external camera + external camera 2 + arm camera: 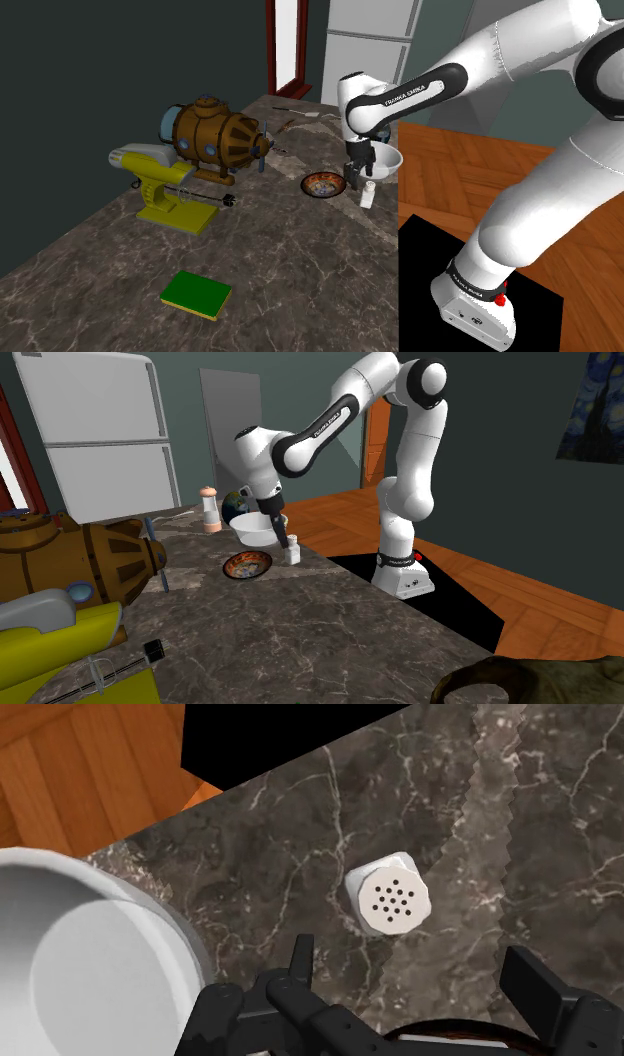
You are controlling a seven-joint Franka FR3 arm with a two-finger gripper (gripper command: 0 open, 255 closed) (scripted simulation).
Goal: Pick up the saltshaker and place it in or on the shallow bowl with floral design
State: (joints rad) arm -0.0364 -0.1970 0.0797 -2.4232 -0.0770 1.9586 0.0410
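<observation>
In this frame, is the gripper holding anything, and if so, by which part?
Nothing is held. The gripper is open above the saltshaker, which stands free of it on the counter.

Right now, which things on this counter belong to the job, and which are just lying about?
Job: white saltshaker; floral bowl.

Lying about: white bowl; brown barrel-shaped machine; yellow mixer; green pad; grinder.
</observation>
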